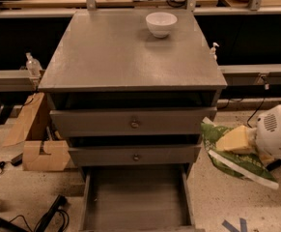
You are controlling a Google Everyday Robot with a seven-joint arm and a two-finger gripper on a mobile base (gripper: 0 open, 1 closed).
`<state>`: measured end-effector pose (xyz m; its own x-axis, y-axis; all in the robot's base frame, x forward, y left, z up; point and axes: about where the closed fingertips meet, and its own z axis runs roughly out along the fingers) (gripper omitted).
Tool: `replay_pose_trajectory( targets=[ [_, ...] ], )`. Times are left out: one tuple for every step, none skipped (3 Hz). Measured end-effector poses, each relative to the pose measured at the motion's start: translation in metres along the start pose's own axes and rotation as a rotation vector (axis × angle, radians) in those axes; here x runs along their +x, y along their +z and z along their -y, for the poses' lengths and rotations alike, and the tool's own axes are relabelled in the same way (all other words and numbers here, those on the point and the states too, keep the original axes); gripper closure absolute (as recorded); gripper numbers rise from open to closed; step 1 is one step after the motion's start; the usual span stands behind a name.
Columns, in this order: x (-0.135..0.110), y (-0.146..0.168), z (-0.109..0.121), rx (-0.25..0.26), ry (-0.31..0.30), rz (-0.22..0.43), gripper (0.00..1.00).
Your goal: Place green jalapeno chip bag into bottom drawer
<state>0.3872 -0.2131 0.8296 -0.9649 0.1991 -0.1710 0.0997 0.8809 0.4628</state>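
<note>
The green jalapeno chip bag (pixel 227 156) hangs in the air to the right of the cabinet, level with the middle drawer front. My gripper (pixel 244 141) comes in from the right edge on a white arm and is shut on the bag, with a pale yellow finger (pixel 234 140) lying across it. The bottom drawer (pixel 136 197) is pulled out at the cabinet's foot, its grey floor bare, down and to the left of the bag.
A white bowl (pixel 161 23) sits at the back of the grey cabinet top (pixel 125 57). Two knobbed drawer fronts (pixel 134 123) stand above the open drawer. A cardboard box (pixel 34 139) and cables lie on the floor at left. Blue tape (pixel 236 224) marks the floor at right.
</note>
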Motion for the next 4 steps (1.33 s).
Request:
replay_pose_trajectory(
  targets=[
    [-0.004, 0.002, -0.002, -0.013, 0.002, 0.010, 1.00],
    [-0.014, 0.031, 0.008, -0.037, 0.037, -0.029, 1.00],
    [-0.035, 0.121, 0.039, -0.092, 0.119, -0.139, 1.00],
    [-0.042, 0.202, 0.075, -0.147, 0.182, -0.212, 1.00]
  ],
)
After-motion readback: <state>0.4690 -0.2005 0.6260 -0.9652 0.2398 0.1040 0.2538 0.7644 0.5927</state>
